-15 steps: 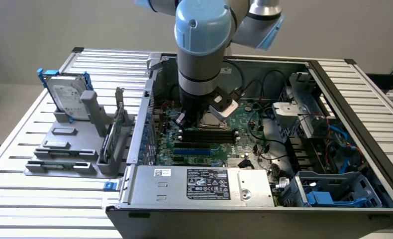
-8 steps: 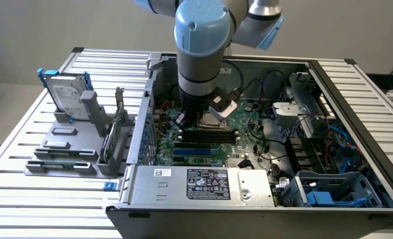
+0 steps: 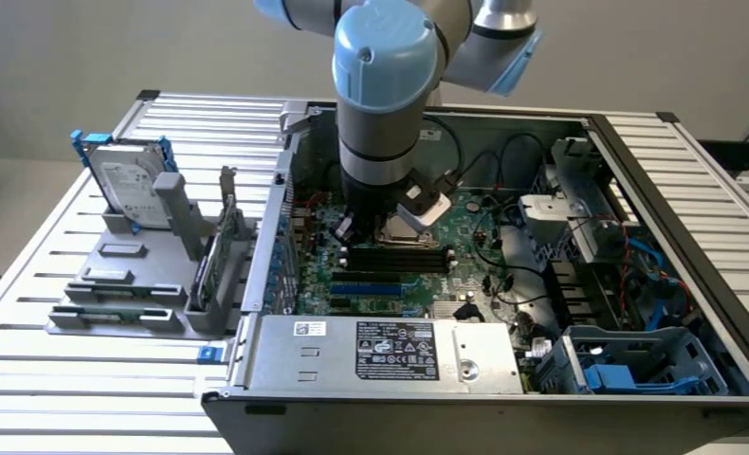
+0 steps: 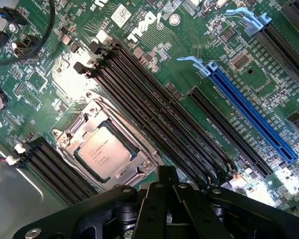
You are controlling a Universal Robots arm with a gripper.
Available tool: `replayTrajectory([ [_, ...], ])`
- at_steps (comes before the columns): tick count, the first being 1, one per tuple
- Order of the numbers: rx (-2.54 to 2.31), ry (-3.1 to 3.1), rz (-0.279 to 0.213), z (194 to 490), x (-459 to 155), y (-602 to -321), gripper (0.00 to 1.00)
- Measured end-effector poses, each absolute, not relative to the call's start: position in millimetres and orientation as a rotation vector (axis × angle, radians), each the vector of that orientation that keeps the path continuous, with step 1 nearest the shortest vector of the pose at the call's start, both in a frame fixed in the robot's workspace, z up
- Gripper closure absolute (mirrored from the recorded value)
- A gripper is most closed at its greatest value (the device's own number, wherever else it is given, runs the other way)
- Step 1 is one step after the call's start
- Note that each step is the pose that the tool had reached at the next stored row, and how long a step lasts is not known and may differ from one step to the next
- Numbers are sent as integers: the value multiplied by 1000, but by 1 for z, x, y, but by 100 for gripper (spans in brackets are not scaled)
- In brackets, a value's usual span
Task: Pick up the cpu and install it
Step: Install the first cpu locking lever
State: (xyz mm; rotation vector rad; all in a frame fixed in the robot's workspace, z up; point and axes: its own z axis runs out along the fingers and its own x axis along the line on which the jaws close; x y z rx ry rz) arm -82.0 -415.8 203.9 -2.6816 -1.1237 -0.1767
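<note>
Lower left of wrist frame: cpu (image 4: 103, 153) sits inside the socket (image 4: 105, 147). Gripper (image 4: 165, 175) pressed together, empty, just beside it. Risk: a chip seated askew bends pins.

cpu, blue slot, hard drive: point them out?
cpu (image 4: 103, 152): wrist view, middle of its silver top.
blue slot (image 4: 251, 117): wrist view, mid-length of its body.
hard drive (image 3: 131, 183): exterior view, its labelled face.

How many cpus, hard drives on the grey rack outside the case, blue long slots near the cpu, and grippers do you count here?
cpu: 1
hard drive: 1
blue long slot: 1
gripper: 1
Total: 4
</note>
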Motion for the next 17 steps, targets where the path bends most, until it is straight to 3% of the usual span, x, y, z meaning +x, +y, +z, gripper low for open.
replayTrajectory([
  [17, -2682, -1124, -178, 196, -82, -413, 89],
])
